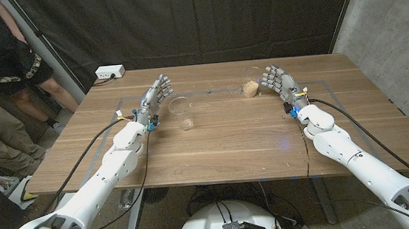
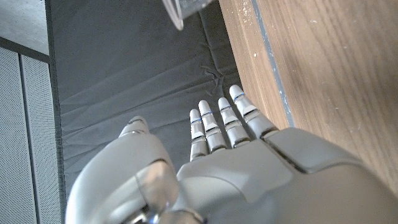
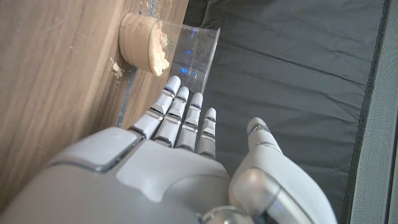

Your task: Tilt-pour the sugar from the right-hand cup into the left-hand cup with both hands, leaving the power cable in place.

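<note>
A clear plastic cup (image 1: 251, 81) with brown sugar in its bottom stands at the table's far right of centre; it is also in the right wrist view (image 3: 180, 50). My right hand (image 1: 279, 83) stands just right of it, fingers apart, holding nothing (image 3: 180, 137). A second clear cup (image 1: 181, 113), with only a trace of sugar at its bottom, stands left of centre; its rim shows in the left wrist view (image 2: 183, 11). My left hand (image 1: 154, 98) is beside it on its left, fingers spread and empty (image 2: 217, 149).
A white power strip (image 1: 109, 73) lies at the table's far left corner. A few sugar grains are scattered near the right cup (image 3: 115, 64). People stand beyond the table's left side (image 1: 1, 80). A black curtain hangs behind the table.
</note>
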Available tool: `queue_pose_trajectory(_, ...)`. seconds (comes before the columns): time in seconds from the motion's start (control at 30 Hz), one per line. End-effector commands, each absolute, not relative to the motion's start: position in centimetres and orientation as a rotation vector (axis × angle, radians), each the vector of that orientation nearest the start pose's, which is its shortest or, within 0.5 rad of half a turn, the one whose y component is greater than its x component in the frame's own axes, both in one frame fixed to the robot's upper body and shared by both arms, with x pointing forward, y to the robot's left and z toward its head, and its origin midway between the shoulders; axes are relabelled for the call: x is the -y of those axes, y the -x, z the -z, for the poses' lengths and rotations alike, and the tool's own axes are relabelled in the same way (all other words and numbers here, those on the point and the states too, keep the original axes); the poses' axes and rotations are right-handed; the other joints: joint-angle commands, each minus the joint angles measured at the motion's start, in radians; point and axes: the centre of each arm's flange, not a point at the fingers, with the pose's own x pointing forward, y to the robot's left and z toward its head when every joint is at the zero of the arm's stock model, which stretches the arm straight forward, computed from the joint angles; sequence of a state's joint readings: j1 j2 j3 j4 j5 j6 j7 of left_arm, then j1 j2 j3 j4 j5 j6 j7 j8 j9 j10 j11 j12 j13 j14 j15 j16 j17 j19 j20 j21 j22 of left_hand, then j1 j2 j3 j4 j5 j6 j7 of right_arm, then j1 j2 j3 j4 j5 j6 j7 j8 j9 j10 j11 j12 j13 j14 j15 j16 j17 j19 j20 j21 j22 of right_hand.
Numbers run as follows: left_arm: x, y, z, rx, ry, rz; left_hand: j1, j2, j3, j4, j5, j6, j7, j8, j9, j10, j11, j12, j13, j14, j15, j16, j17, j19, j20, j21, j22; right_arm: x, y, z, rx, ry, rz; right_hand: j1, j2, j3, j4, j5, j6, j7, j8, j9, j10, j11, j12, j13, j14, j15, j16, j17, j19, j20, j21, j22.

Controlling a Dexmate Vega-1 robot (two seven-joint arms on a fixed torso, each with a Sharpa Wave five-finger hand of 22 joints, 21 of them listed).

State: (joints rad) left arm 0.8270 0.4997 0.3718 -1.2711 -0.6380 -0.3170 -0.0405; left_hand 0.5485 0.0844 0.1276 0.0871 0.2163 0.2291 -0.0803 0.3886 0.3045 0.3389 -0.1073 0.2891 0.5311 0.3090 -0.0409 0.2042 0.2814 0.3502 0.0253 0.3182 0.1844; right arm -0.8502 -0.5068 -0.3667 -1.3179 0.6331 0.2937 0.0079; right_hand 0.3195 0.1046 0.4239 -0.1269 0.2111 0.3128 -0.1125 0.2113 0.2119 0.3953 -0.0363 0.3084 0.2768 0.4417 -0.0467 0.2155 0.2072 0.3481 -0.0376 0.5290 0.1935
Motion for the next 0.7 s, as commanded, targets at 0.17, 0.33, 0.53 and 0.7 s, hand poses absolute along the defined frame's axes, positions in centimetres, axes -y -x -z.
queue_pose_trajectory(0.17, -29.3, -65.4, 2.8, 0.631, 0.026, 0.2, 0.01, 0.001, 0.008, -0.003, 0.004, 0.008, -0.001, 0.006, 0.003, 0.012, -0.003, 0.004, 0.002, 0.009, -0.066, 0.007, 0.0, 0.006, -0.002, 0.006, 0.003, 28.1, -64.7, 2.8, 0.629, -0.025, -0.194, 0.015, -0.003, 0.006, -0.005, 0.005, 0.009, -0.003, 0.004, 0.002, 0.008, 0.0, 0.004, 0.004, 0.005, -0.121, 0.004, 0.004, 0.005, 0.001, 0.005, 0.005)
queue_pose_trajectory(0.33, -29.4, -65.4, 2.7, 0.639, 0.02, 0.205, 0.011, 0.0, 0.008, -0.004, 0.004, 0.007, -0.001, 0.005, 0.003, 0.012, -0.005, 0.002, 0.0, 0.013, -0.069, 0.009, -0.002, 0.008, -0.004, 0.005, 0.003, 28.4, -64.5, 2.9, 0.63, -0.006, -0.195, 0.021, -0.016, 0.002, -0.015, 0.004, 0.007, -0.003, 0.004, 0.002, 0.008, 0.003, 0.003, 0.004, 0.005, -0.122, 0.003, 0.001, 0.006, 0.002, 0.004, 0.005)
queue_pose_trajectory(0.53, -29.5, -65.3, 2.6, 0.639, 0.003, 0.213, 0.013, 0.0, 0.009, -0.005, 0.003, 0.007, -0.001, 0.005, 0.003, 0.014, -0.004, 0.0, -0.002, 0.013, -0.069, 0.009, -0.004, 0.009, -0.004, 0.004, 0.004, 29.3, -64.2, 2.8, 0.643, 0.025, -0.196, 0.029, -0.04, -0.006, -0.028, 0.002, -0.013, -0.005, -0.004, 0.002, 0.006, 0.001, 0.002, 0.005, -0.009, -0.12, -0.002, -0.002, 0.003, 0.004, 0.002, 0.005)
queue_pose_trajectory(0.7, -29.6, -64.9, 2.6, 0.638, -0.016, 0.212, 0.013, -0.002, 0.008, -0.006, 0.003, 0.007, -0.003, 0.005, 0.003, 0.015, -0.003, 0.0, -0.003, 0.014, -0.07, 0.009, -0.006, 0.009, -0.002, 0.003, 0.004, 30.2, -64.0, 2.6, 0.644, 0.069, -0.215, 0.031, -0.077, -0.022, -0.036, -0.007, -0.04, -0.008, -0.011, 0.002, 0.006, 0.001, 0.002, 0.006, -0.035, -0.113, -0.011, -0.004, -0.015, 0.015, -0.007, 0.005)
